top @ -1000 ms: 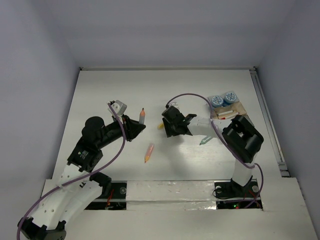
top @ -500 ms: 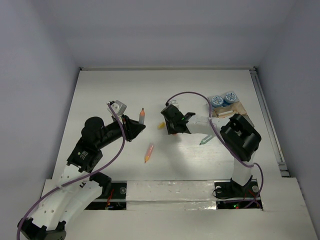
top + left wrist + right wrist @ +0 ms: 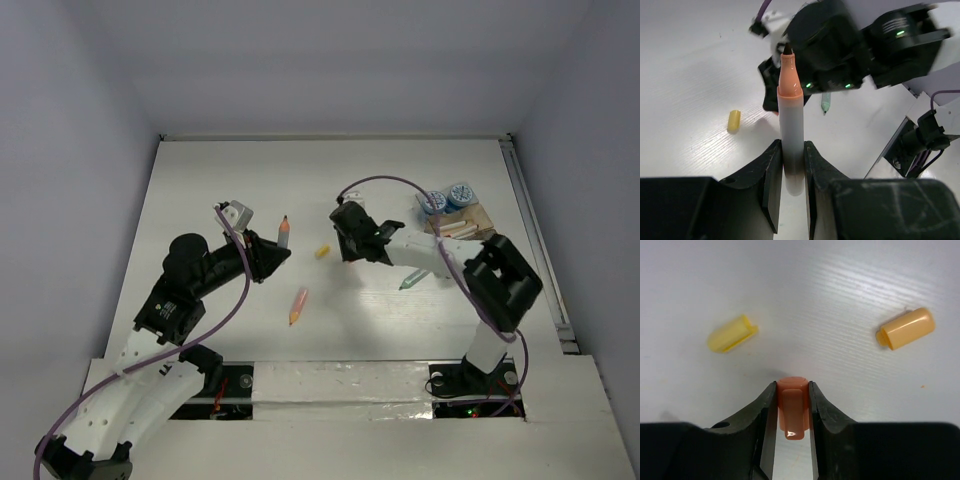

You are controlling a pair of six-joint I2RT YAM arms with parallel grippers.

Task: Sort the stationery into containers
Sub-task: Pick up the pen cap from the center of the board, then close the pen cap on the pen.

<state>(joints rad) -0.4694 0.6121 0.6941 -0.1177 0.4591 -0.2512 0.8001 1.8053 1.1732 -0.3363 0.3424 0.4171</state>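
Note:
My left gripper [image 3: 270,254] is shut on a grey pen with an orange tip [image 3: 284,232], held uncapped above the table's left-middle; in the left wrist view the pen [image 3: 791,120] stands straight up between the fingers [image 3: 772,170]. In the right wrist view my right gripper [image 3: 792,390] is shut on a small orange cap [image 3: 792,407] just above the table. From above, that gripper [image 3: 347,243] is at mid-table. A yellow stub [image 3: 322,251] lies just left of it. The containers [image 3: 484,213] sit at the right.
An orange pen [image 3: 298,305] lies near the front middle and a green pen [image 3: 412,280] under the right forearm. A second, orange-yellow cap [image 3: 905,328] lies ahead on the right in the right wrist view. Two blue-and-white pots [image 3: 446,198] stand at the trays' far edge.
My right gripper's jaws closed onto the orange cap, and it shifted slightly toward the back. The left arm and its pen stayed put.

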